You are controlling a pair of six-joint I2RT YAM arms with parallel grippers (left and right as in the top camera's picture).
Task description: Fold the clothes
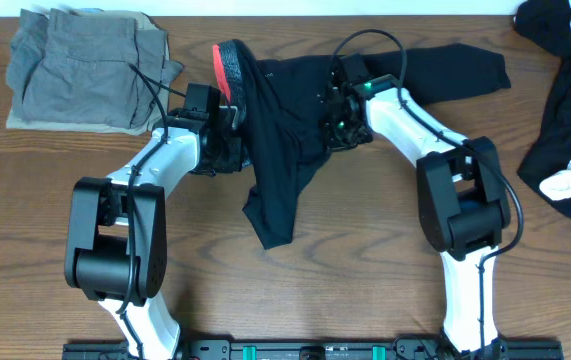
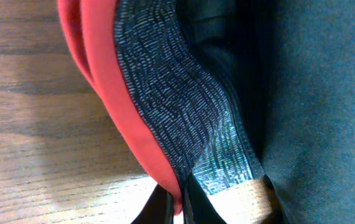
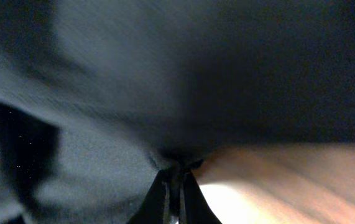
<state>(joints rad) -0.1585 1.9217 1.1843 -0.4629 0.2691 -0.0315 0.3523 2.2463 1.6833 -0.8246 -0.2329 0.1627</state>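
A long black garment [image 1: 280,120] of the clothes lies across the middle of the wooden table, one leg reaching right, another trailing toward the front. Its grey and coral-red waistband [image 1: 228,68] is bunched at the left. My left gripper [image 1: 227,118] is shut on that band; in the left wrist view the red edge [image 2: 112,106] and grey band [image 2: 165,93] run down into the pinched gripper [image 2: 178,208]. My right gripper [image 1: 337,125] is shut on the black fabric [image 3: 165,93], which gathers into the closed right gripper [image 3: 176,186].
A folded grey garment [image 1: 85,70] lies at the back left. A heap of black and white clothes [image 1: 570,110] sits at the right edge. Bare wood [image 1: 295,300] shows in front between the two arm bases.
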